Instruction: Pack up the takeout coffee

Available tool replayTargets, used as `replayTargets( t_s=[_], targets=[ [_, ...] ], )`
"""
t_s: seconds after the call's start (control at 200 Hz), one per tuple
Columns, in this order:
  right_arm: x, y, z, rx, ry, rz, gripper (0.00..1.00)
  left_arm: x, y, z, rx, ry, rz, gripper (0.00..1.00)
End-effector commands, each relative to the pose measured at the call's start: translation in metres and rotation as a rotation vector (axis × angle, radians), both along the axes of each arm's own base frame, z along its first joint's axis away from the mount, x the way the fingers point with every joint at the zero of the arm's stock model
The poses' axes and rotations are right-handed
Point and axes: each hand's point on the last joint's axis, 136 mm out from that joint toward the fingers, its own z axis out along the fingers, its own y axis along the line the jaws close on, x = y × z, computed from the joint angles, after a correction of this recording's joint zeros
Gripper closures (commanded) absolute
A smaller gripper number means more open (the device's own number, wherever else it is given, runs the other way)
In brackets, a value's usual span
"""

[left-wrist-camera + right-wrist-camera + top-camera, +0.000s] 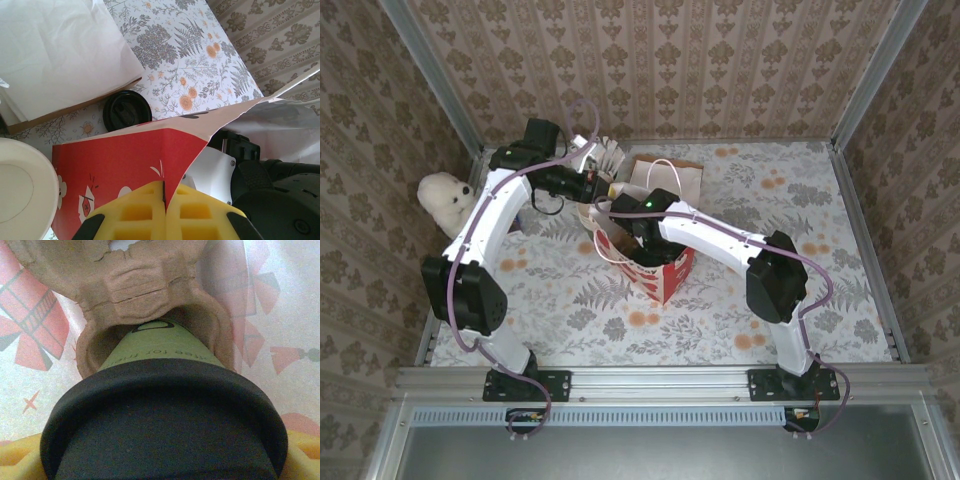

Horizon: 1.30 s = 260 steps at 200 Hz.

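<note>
**Packing near its end: takeout coffee (160, 347) inside the red bag (665, 275)**

Done, as judged: the cup is inside the bag, its base in the mouth of a carrier pocket. Left: seating it fully, letting go and withdrawing.

Surface (820, 200): flat cloth under the bag, printed with ferns and orange flowers.

Bag: thin creased paper, red with white figures outside, pale within. The left tool (164, 195) has its yellow foam fingers closed flat on the bag's rim, apparently holding the mouth open.

Carrier (145, 285), inside the bag: brown moulded pulp, rough and fibrous, with rounded pockets.

Right tool (160, 465), reaching inside the bag: clamped on the coffee, a tapering green paper cup under a round matt black lid (165, 410).

Second black lid (127, 109): on the surface, just outside the bag.
</note>
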Motion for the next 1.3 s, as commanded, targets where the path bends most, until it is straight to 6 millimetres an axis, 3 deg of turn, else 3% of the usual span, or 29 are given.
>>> replayTargets(
  t_s=[0.0,1.295],
  targets=[
    [-0.001,-0.005,-0.008,-0.01,0.012,0.002,0.46,-0.002,-0.003,0.008,-0.019,0.007,-0.012,1.0],
    [0.007,0.005,-0.013,0.053,-0.036,0.013,0.46,-0.002,-0.004,0.009,-0.019,0.009,-0.01,1.0]
  ],
)
